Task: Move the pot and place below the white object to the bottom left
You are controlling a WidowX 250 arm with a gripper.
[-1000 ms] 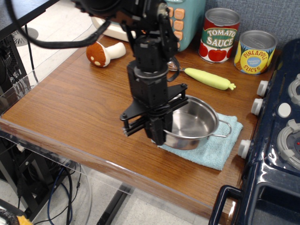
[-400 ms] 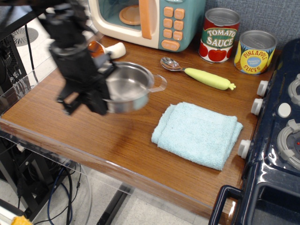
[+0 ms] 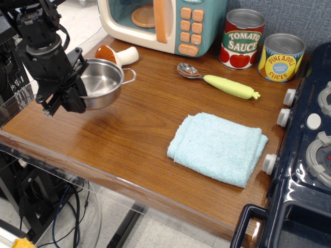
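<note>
At the far left, the black robot gripper (image 3: 72,98) is clamped on the near-left rim of the small shiny stainless-steel pot (image 3: 102,82), a round shallow vessel with thin wire loop handles, one of which sticks out to the right toward the table's middle. The pot sits over the left end of the brown wood-grain table (image 3: 134,134), close to the left edge; whether its base touches the wood or hangs just above it cannot be told from this angle. Just behind the pot, nearly touching its far rim, lies the small toy mushroom with a white stem and brown cap (image 3: 116,53), tipped on its side, its cap partly hidden by the pot. Behind that stands a cream and teal toy microwave with orange buttons (image 3: 165,23). Further right, a metal spoon with a pale yellow-green handle (image 3: 220,82) lies on the wood, and nearer the front edge rests a folded light-blue cloth (image 3: 218,148), well apart from the pot. At the back stand a red-labelled tomato sauce can (image 3: 243,39) and, just beside it, a yellow-labelled pineapple slices can (image 3: 281,57). A dark blue toy stove with white knobs (image 3: 305,155) fills the right edge.
</note>
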